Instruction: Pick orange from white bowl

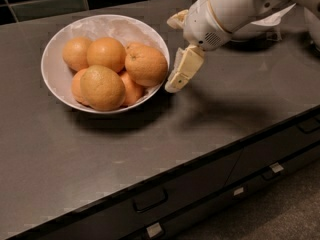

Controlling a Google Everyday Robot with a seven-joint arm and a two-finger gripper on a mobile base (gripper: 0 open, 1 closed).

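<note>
The white bowl [95, 26] sits at the back left of the dark counter and holds several oranges. The orange [146, 65], large, deep orange and with a dark stem dimple, lies at the bowl's right side against the rim. A paler orange [102, 87] lies at the front. My gripper [171, 54] is just right of the bowl, level with the orange and beside it, not touching it. Its jaws are spread wide and empty. One finger [183, 70] points down toward the counter by the rim, and the other [177, 20] is higher and further back.
Another white bowl [252, 31] with paper in it stands at the back right, mostly hidden behind my arm [227, 11]. The counter's front edge [165, 166] runs diagonally, with drawers and handles [149, 200] below. A dark tiled wall [50, 1] backs the counter.
</note>
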